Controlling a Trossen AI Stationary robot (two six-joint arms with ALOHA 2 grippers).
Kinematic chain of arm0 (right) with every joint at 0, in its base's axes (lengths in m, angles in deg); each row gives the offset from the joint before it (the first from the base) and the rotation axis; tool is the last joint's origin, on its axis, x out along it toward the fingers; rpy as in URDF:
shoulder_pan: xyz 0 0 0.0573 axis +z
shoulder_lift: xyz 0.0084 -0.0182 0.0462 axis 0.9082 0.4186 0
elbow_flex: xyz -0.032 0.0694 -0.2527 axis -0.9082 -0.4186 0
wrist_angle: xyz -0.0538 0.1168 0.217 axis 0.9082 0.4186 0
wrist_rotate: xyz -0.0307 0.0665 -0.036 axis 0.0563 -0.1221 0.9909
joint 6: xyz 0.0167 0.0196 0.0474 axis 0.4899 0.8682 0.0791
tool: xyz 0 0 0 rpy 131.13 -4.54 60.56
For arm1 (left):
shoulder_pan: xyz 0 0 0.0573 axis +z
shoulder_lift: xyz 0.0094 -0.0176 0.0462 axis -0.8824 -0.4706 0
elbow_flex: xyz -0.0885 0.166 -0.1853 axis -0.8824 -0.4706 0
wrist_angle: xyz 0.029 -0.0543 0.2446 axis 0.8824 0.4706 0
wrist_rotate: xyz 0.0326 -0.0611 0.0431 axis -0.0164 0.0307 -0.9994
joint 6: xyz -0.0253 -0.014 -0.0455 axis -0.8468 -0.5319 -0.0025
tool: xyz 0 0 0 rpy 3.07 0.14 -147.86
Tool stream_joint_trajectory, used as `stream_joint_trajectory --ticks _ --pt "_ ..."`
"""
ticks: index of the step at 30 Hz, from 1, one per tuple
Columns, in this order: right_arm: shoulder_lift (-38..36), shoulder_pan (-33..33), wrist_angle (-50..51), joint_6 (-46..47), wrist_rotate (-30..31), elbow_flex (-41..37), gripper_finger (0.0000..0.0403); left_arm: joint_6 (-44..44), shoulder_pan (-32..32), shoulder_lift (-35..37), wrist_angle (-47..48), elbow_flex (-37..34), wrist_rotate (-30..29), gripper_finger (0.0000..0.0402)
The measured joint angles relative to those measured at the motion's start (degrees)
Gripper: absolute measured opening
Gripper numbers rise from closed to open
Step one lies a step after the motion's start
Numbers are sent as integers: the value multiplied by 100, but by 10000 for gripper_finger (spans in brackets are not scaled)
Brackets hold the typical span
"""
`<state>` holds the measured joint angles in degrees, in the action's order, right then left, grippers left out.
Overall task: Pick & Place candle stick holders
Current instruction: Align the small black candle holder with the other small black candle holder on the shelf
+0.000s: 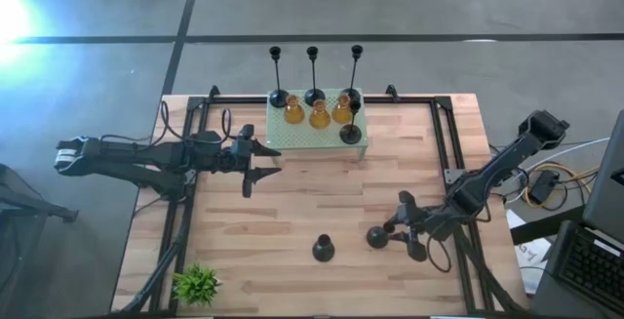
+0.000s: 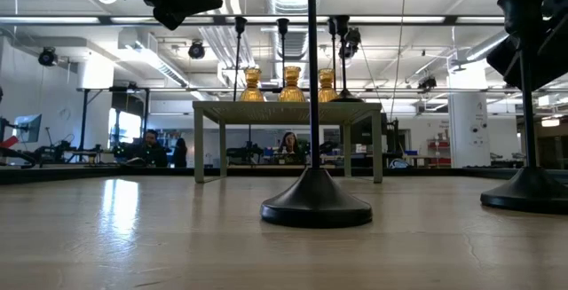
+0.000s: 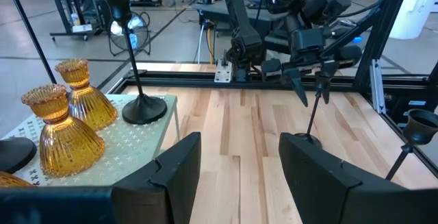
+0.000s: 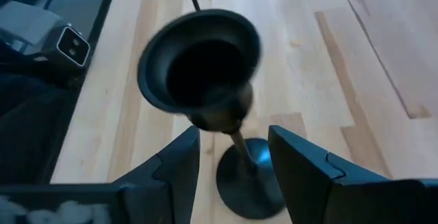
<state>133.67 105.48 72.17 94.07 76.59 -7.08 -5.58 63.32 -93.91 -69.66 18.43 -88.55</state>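
A tall black candle stick holder [image 4: 239, 148] stands on its round base [image 1: 377, 237] at the table's near right. My right gripper [image 4: 229, 166] is open, with a finger on each side of the thin stem below the cup [image 4: 198, 59], apart from it. A second tall holder [image 1: 324, 249] stands on its base just to the left. On the mint-green stand [image 1: 292, 141] at the far middle rest three amber glass holders [image 1: 319, 114] and several black stems [image 1: 313, 75]. My left gripper [image 1: 255, 166] hovers open beside the stand's near left corner.
A small green plant [image 1: 196, 283] sits at the near left corner. A black frame rail [image 1: 444, 143] runs along the table's sides and far edge. Bare wood [image 1: 322, 187] lies between the stand and the two standing holders. People sit in the room beyond the table [image 2: 151, 148].
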Motion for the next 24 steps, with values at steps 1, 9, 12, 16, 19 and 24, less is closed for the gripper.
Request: stream_joint_trajectory --ticks 1,9,12,16,19,24 --pt "62 0 -53 -1 0 2 169 0 0 0 0 0 0 202" --pt "502 -2 -19 -2 -2 194 125 2 -2 0 -2 0 0 202" --pt "595 -2 -17 -51 0 296 73 4 -2 0 0 0 0 202" --pt "598 -18 -8 -201 18 410 18 7 -2 0 -1 0 0 202" --pt "483 -104 218 -419 60 625 13 7 -2 0 -3 0 0 202" --pt "212 -621 1820 -892 152 1680 12 105 -7 0 -121 0 -1 202"
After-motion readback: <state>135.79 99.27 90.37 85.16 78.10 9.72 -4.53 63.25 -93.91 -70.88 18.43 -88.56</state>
